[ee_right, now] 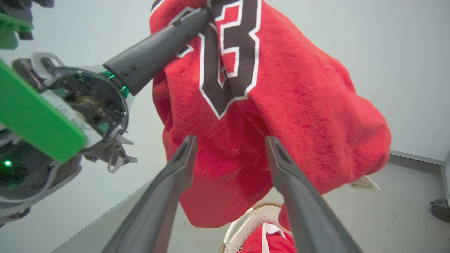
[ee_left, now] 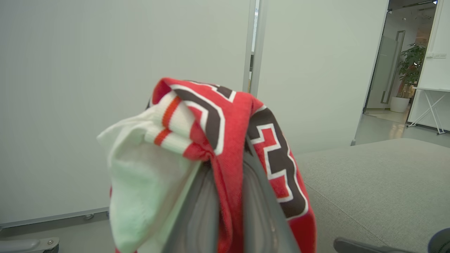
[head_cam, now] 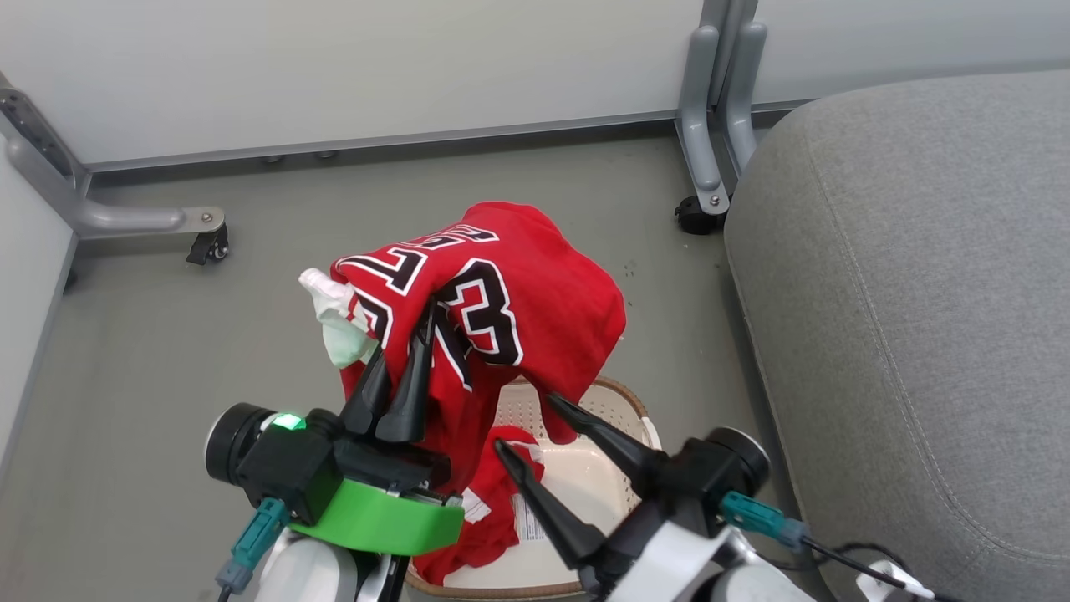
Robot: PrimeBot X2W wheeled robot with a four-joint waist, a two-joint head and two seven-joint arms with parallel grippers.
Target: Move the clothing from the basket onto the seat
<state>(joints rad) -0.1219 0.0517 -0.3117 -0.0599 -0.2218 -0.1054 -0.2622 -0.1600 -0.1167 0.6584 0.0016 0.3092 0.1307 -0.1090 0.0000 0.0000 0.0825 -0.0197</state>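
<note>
Head view. At 7 o'clock, left hand [head_cam: 405, 339], fingers pressed together on a fold of the red jersey [head_cam: 535, 284] with the number 23. Jersey draped over those fingertips, hanging above the basket [head_cam: 633, 400] on the floor [head_cam: 167, 334]. At 5 o'clock, right hand [head_cam: 525, 420], fingers spread and gripping nothing, over the basket, just beside the jersey's lower edge. More red fabric [head_cam: 493, 543] with a white tag inside the basket. Grey seat [head_cam: 903, 293] at 3 o'clock, apart from the jersey.

Left wrist view. Left hand [ee_left: 228, 182] clamped on red cloth, jersey [ee_left: 228, 116] bunched over the tips, white trim toward 9 o'clock. Seat [ee_left: 369, 175] at 4 o'clock, bare.

Right wrist view. Right hand [ee_right: 231, 140] spread wide, jersey [ee_right: 299, 105] hanging just beyond the tips; touching or not, cannot tell. Left hand [ee_right: 197, 17] at 11 o'clock, pinching the jersey near the numeral. Basket [ee_right: 242, 221] at 6 o'clock, red fabric [ee_right: 267, 242] with white trim inside.
</note>
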